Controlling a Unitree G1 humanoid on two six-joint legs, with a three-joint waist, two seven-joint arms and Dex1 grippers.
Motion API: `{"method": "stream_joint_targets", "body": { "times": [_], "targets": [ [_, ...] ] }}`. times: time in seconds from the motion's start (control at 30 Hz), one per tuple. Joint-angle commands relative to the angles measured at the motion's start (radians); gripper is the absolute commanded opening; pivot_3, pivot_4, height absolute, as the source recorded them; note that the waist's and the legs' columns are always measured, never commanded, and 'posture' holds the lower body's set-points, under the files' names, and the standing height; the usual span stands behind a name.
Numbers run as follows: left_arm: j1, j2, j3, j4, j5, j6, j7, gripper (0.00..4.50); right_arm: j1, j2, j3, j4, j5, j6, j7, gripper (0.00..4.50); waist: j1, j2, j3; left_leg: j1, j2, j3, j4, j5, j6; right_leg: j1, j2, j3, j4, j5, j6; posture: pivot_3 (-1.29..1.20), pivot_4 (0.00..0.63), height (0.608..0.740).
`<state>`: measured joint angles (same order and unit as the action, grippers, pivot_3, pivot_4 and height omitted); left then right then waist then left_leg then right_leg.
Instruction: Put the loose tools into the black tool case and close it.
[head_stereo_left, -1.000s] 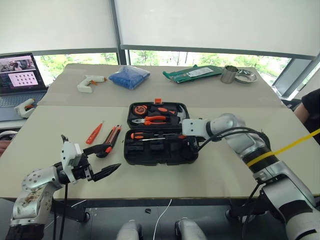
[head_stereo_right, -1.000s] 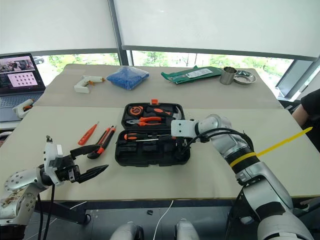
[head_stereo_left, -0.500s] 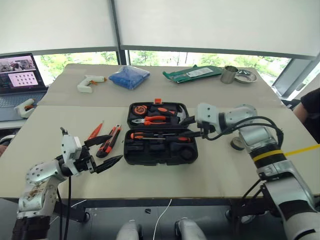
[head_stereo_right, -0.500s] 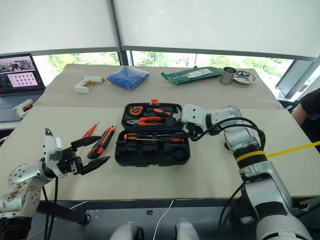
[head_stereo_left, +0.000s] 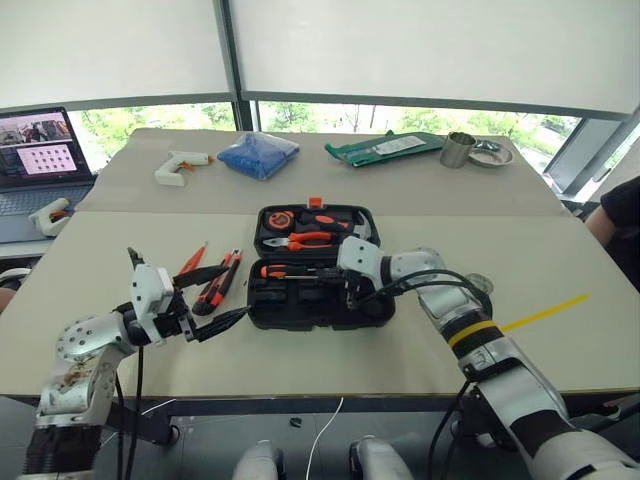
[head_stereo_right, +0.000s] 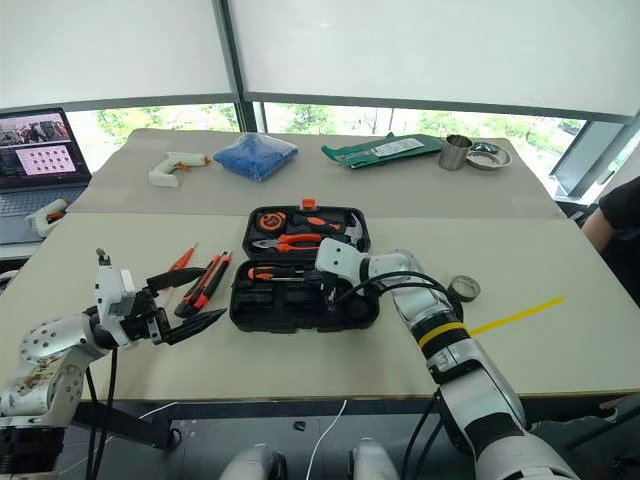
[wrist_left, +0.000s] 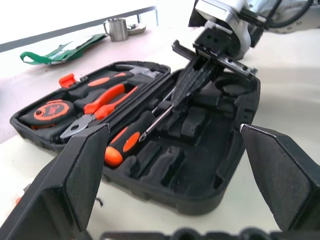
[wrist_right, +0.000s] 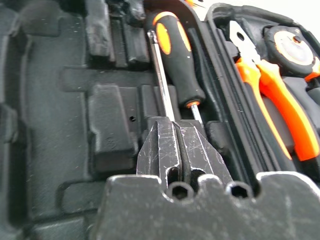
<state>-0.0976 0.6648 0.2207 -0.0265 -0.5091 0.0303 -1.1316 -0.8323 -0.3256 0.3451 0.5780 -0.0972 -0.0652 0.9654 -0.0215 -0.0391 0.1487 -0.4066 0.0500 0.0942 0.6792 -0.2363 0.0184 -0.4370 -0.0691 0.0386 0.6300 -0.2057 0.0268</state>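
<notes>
Right claw (wrist_left: 187, 87) has swung back over the open black tool case (head_stereo_left: 320, 295) and clenched on a screwdriver (wrist_left: 132, 137) shaft, seating it. Left claw (head_stereo_left: 215, 298) hangs released; a knife (head_stereo_left: 222, 280) and another screwdriver (head_stereo_left: 190, 264) await on the desk (head_stereo_left: 420, 345), the tape roll (head_stereo_right: 463, 288) beyond.

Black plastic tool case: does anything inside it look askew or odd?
Yes. In the black tool case a thin metal shaft lies close against the orange-and-black screwdriver, apparently in no slot of its own. The shut right gripper is at its end.
</notes>
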Motion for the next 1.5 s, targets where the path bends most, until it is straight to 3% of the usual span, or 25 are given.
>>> {"method": "stream_joint_targets", "body": {
  "times": [0.03, 0.23, 0.5, 0.8, 1.0, 1.17, 1.3, 1.47, 1.5],
  "targets": [
    [0.003, 0.005, 0.007, -0.042, -0.002, -0.004, 0.01, 4.5, 0.007, -0.014, -0.017, -0.019, 0.021, 0.037, 0.039, 0.02, 0.001, 0.0, 0.0, 0.0, 0.0, 0.0, 0.0, 0.0, 0.0, 0.0, 0.0, 0.0, 0.0, 0.0, 0.0, 0.0, 0.15, 0.74],
    [0.017, -0.001, 0.004, -0.053, 0.001, -0.008, 0.022, 4.5, -0.024, 0.017, -0.062, 0.015, 0.05, 0.187, -0.003, 0.02, 0.001, 0.0, 0.0, 0.0, 0.0, 0.0, 0.0, 0.001, -0.001, 0.0, 0.0, 0.0, 0.0, 0.0, 0.0, 0.0, 0.15, 0.74],
    [0.015, -0.001, 0.009, -0.046, 0.001, -0.015, 0.038, 4.5, -0.038, 0.045, -0.077, 0.115, 0.044, 0.229, -0.044, 0.02, 0.003, 0.0, 0.0, 0.001, 0.0, 0.0, 0.0, 0.001, -0.001, 0.001, 0.0, 0.0, 0.0, 0.0, 0.0, 0.0, 0.15, 0.74],
    [0.01, 0.001, 0.011, -0.031, 0.0, -0.016, 0.037, 4.5, 0.006, 0.046, 0.023, 0.133, -0.051, 0.041, -0.052, 0.02, 0.002, 0.0, -0.001, 0.003, 0.0, 0.0, 0.0, 0.001, -0.001, 0.002, 0.0, 0.0, 0.0, 0.0, 0.0, 0.0, 0.15, 0.74],
    [0.033, 0.007, 0.047, -0.014, -0.006, -0.026, 0.047, 4.5, 0.007, 0.031, -0.135, 0.011, 0.143, -0.01, 0.035, 0.02, 0.003, 0.0, 0.0, 0.002, 0.0, 0.0, 0.0, 0.001, -0.001, 0.002, 0.0, 0.0, -0.001, 0.0, 0.0, 0.0, 0.15, 0.74],
    [0.111, 0.021, 0.149, 0.043, 0.035, -0.101, 0.092, 4.5, 0.129, -0.03, -0.22, -0.332, 0.312, 0.093, 0.114, 1.34, 0.0, 0.0, 0.0, -0.002, 0.001, 0.0, -0.002, 0.001, -0.001, -0.002, 0.0, 0.0, -0.001, 0.0, 0.0, 0.0, 0.15, 0.74],
    [0.208, 0.018, 0.284, 0.073, 0.002, -0.129, 0.121, 4.5, 0.342, -0.122, -0.288, -0.625, 0.39, 0.156, 0.096, 2.63, 0.005, 0.0, 0.0, -0.001, 0.002, -0.002, -0.005, -0.002, -0.003, -0.002, 0.0, -0.002, -0.002, -0.002, -0.002, 0.0, 0.15, 0.74],
    [0.329, 0.022, 0.446, 0.147, -0.004, -0.133, 0.18, 4.5, 0.586, -0.216, -0.391, -0.844, 0.446, 0.177, 0.055, 4.33, 0.008, 0.0, 0.0, -0.002, 0.0, -0.001, -0.006, -0.003, -0.004, -0.003, -0.006, -0.004, -0.003, -0.005, 0.0, 0.0, 0.15, 0.74],
    [0.344, 0.018, 0.48, 0.162, -0.004, -0.136, 0.205, 4.5, 0.633, -0.232, -0.405, -0.86, 0.449, 0.156, 0.069, 4.43, 0.007, -0.001, 0.0, -0.001, 0.0, 0.0, -0.006, -0.004, -0.004, -0.002, -0.007, -0.004, -0.003, -0.005, 0.0, 0.0, 0.15, 0.74]
  ]
}}
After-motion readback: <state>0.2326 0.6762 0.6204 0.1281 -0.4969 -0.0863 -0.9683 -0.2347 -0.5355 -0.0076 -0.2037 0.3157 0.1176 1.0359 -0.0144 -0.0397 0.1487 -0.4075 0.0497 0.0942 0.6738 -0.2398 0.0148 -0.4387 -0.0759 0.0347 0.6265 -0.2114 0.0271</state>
